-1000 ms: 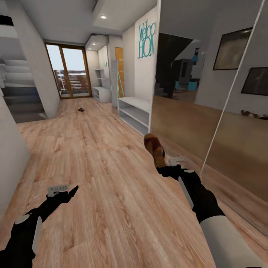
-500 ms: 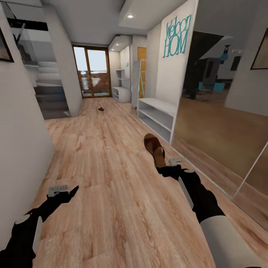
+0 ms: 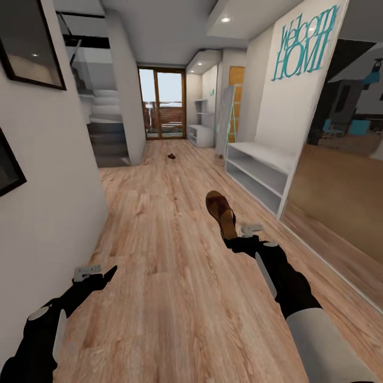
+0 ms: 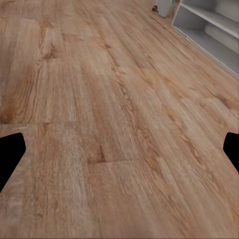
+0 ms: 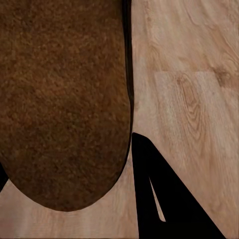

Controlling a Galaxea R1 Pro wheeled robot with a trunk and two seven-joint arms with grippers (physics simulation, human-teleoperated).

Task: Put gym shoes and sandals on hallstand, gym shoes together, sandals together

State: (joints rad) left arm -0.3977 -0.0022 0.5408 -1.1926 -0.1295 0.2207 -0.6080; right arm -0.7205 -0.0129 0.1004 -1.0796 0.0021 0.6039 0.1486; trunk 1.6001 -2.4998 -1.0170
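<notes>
Wood floor runs up the frame to the white shoe rack at right; your right claw pinches one brown sandal by its heel, centre frame; left claw spread, empty; a jolt could shake the sandal loose.

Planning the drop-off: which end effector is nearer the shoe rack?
Right. The right end effector, shut on a sandal, is nearer the shoe rack; the left end effector hangs across the corridor.

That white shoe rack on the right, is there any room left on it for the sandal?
Yes. The hallstand has a bare top and two seemingly empty shelves. The right gripper holds one sandal; another small dark item lies far down the floor.
</notes>
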